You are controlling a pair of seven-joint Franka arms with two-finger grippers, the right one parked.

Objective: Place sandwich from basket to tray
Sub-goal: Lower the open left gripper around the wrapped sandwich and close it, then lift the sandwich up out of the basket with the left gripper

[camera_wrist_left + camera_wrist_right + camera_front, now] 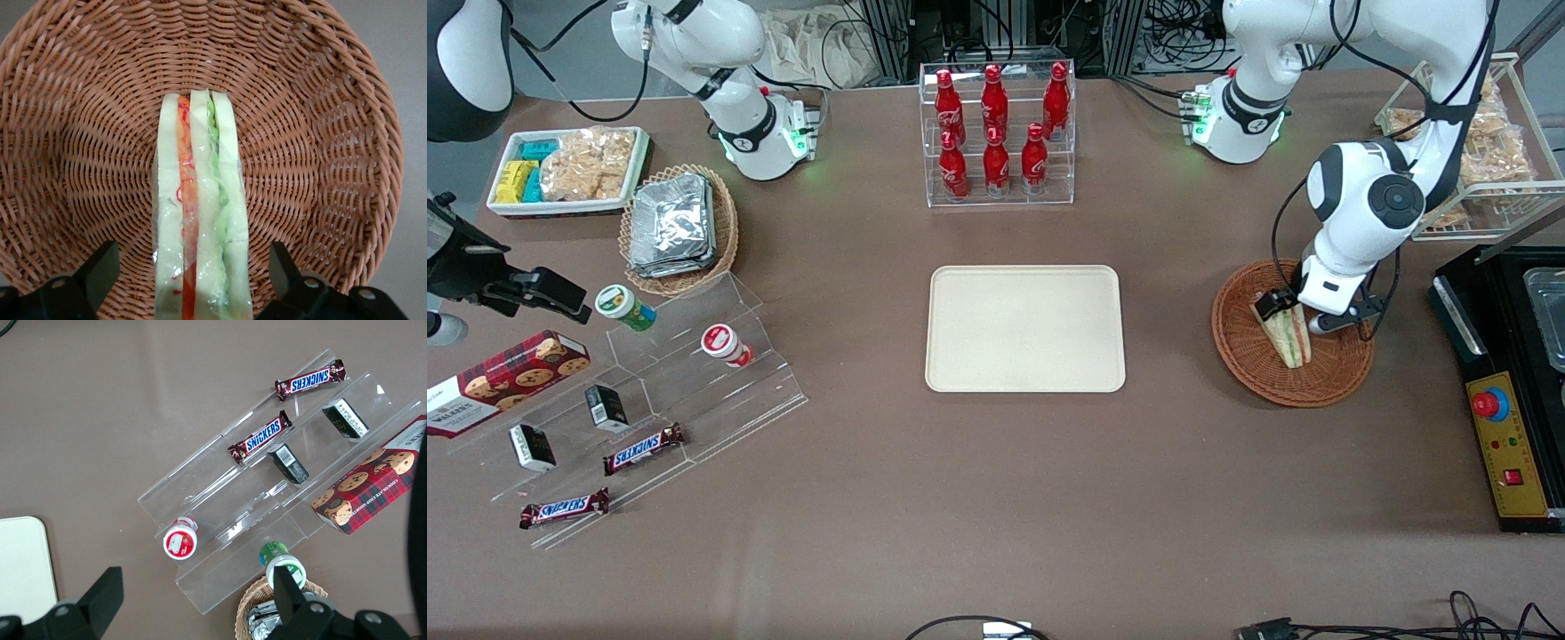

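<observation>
Brown tabletop is spanned first by the bare tray (pixel 1024 328), kept clear to receive, then by the basket (pixel 1249 360) where the sandwich (pixel 1288 332) is straddled, untouched, by the spread fingers of the lowered gripper (pixel 193 273), poised for pinching.

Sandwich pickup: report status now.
Hand open, down in the basket, fingers straddling the sandwich. Sandwich not yet gripped, lying in the basket. Tray bare, nothing between it and the basket.
</observation>
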